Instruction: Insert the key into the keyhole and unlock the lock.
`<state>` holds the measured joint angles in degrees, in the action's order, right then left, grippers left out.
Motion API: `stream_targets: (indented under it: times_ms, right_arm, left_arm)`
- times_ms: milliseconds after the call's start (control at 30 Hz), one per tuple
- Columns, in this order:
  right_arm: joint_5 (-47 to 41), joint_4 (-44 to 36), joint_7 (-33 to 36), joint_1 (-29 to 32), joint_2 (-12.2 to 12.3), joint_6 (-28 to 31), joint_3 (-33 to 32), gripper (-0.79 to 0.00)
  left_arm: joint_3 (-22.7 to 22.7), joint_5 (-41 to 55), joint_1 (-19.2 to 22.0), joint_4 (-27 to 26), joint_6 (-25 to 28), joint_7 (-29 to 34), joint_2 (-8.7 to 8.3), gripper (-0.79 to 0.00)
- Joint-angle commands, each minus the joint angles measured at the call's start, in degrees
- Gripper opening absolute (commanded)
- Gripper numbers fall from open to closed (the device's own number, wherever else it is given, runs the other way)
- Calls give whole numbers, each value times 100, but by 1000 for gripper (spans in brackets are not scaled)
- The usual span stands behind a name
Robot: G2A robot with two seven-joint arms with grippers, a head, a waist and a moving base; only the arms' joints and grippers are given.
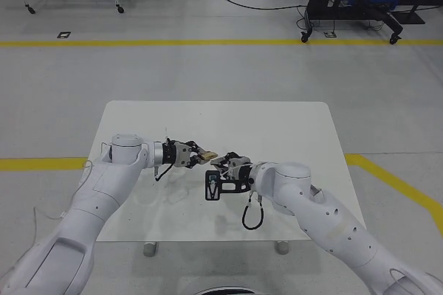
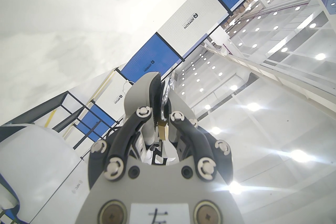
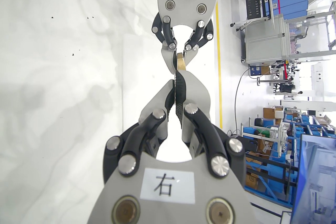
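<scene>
The near edge of the flat white tabletop (image 1: 170,225) is closest to us. Past it, over the middle of the tabletop and well away from all four edges, the two arms meet tip to tip.

The right gripper (image 3: 177,77) comes in from the right side. Its fingers (image 3: 195,93) are pressed tight together, and we cannot tell what is pinched between them. Their tips touch the small gold-coloured metal lock (image 3: 180,63).

The left gripper (image 1: 201,155) holds the lock, with its fingers (image 3: 167,58) squeezed onto it from both sides. A bit of silver metal (image 2: 167,88) shows between the left fingertips.

The tabletop runs on wide to the left, to the right and behind the grippers. Beyond the far edge we see the grey floor (image 1: 59,88) with a long yellow line (image 1: 207,43).
</scene>
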<state>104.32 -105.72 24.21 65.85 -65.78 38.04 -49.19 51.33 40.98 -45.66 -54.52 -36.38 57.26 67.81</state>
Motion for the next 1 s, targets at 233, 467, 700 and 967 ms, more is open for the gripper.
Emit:
stream_targets:
  times_ms: [233,467,700,967]
  right_arm:
    - [-15,33,141,-61,-45,13,36,-785]
    - [-18,54,231,-96,-78,30,66,-785]
    - [-35,130,311,-153,-129,-40,128,-785]
    - [50,135,582,-215,-199,-74,285,-785]
  left_arm:
    - [-3,-143,-2,-78,3,46,-29,-785]
    - [11,-184,-27,-125,8,69,-48,-785]
    - [29,-212,-47,-138,10,61,-64,-785]
    - [43,-192,-62,-117,-11,59,-70,-785]
